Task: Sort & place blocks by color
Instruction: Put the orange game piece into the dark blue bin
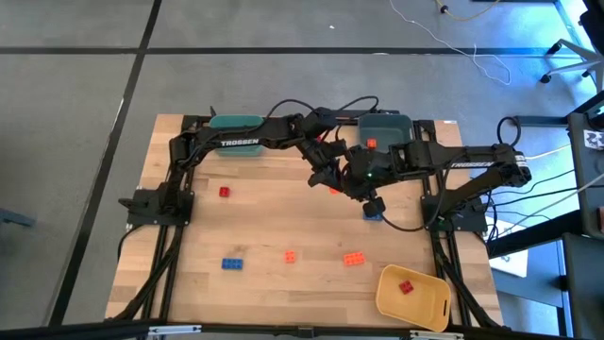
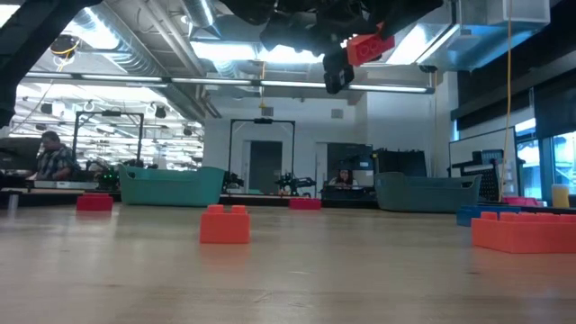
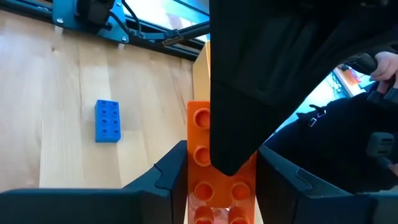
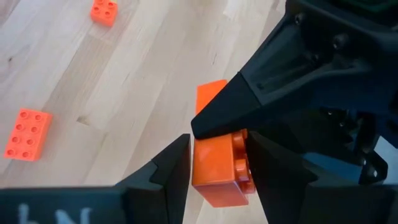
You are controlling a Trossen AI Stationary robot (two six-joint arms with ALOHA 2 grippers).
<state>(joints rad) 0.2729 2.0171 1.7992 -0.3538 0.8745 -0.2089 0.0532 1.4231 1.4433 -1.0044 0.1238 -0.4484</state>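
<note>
While both arms meet above the table's middle, near its far side, each gripper has an orange brick between its fingers. Left wrist view: the left gripper (image 3: 214, 180) is part-closed on a long orange brick (image 3: 202, 143), studs facing the camera, its two dark fingers pressed against the brick's long sides; a dark finger of the other arm overlaps the brick's upper part. Right wrist view: the right gripper (image 4: 217, 168) is likewise part-closed on an orange block (image 4: 214, 165), smooth side toward the camera, studs showing at one edge, with the other arm's pointed finger lying across it. Cannot tell whether these are one shared brick or two joined. Low view: the orange piece (image 2: 369, 45) hangs well above the tabletop. Loose on the pale, grained wooden table (image 1: 274, 227): a red brick (image 1: 224, 192), a blue oblong brick (image 1: 232, 263), a small orange square (image 1: 290, 256), an orange oblong (image 1: 354, 258). A blue brick (image 1: 373, 214) lies just under the right gripper. The yellow plastic bin (image 1: 425, 302) holds a red brick (image 1: 406, 286); the teal bin (image 1: 236, 123) and grey-blue bin (image 1: 387, 127) sit at the far edge.
</note>
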